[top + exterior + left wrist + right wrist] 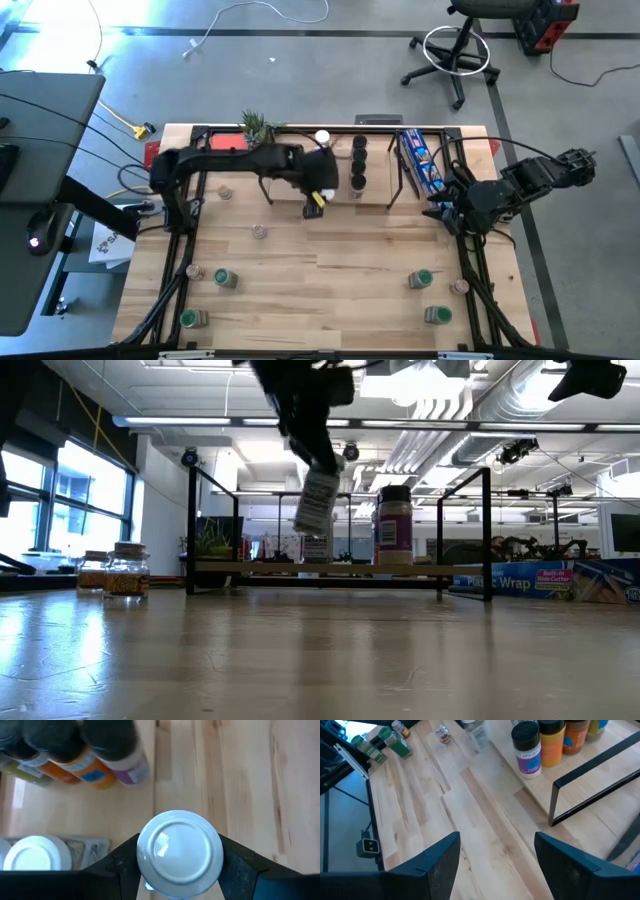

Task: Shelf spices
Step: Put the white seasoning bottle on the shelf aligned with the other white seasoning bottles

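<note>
Jaws of our left gripper (180,870) are part-closed around a white-lidded spice jar (180,854), one finger pressed against each side just below the lid, so we carry it. From the low view the jar hangs slightly tilted under the jaws, clear above the shelf (340,568). Directly below and just beside the jaws on the shelf stands another white-lidded jar (35,854), and a little further off a row of black-lidded jars (107,742).

Our right gripper (495,865) waits well off to the side near the blue box (420,160), its jaws spread wide and empty over bare surface (485,820).

We judge the jar light, rigid and smooth-walled, probably plastic or glass, so it can twist or slip in a two-point grip; the tilt we see suggests exactly that. Holding high on the body, just under the lid's lip, gives us a ledge against sliding out. The shelf looks level, but a jar set down crooked may topple or nudge its neighbours.

Several green-lidded jars (222,278) lie scattered on the surface, well apart from both jaws, not yet shelved.
</note>
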